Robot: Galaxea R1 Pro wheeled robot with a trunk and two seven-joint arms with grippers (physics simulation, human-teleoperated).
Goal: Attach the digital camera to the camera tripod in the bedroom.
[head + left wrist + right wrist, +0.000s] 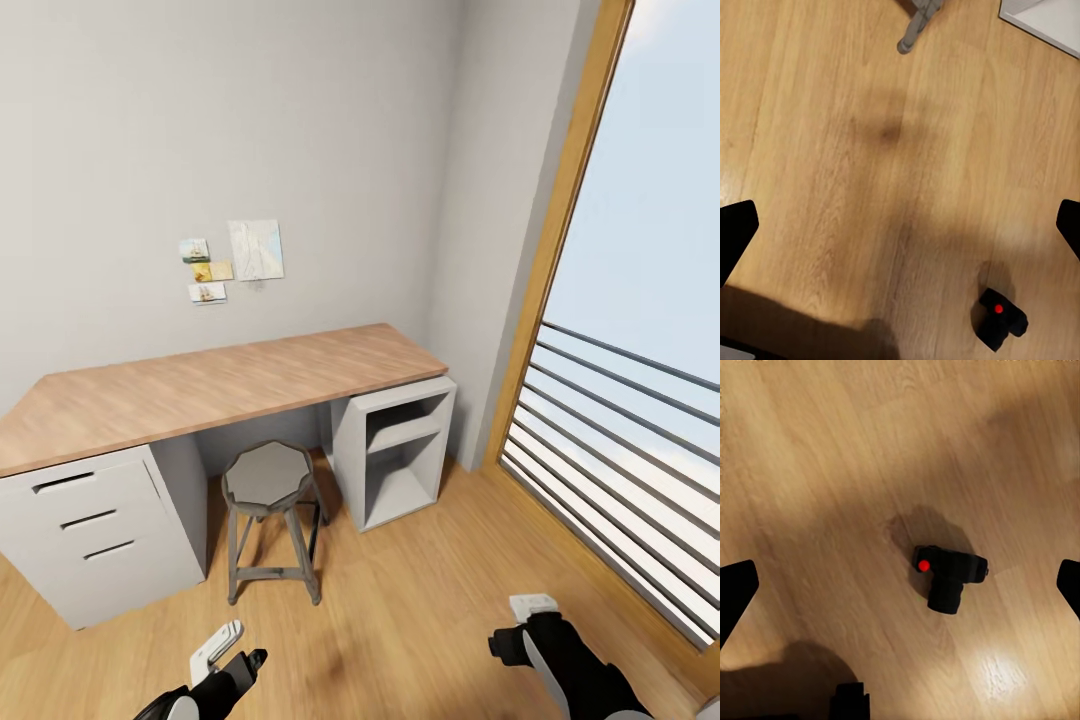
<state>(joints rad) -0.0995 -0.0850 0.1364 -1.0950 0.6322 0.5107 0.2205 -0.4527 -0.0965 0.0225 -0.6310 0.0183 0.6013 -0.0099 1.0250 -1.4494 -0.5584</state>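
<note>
Both sets of jaws hang spread wide and empty above the wood floor (810,457), the camera (949,574) lying below.

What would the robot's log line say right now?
digital camera: on wood floor | left hand: open, empty | right hand: open, above camera

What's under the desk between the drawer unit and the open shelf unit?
A round grey stool stands on the wood floor under the desk. Behind it is grey wall; the stool's seat hides the floor right behind it.
</note>
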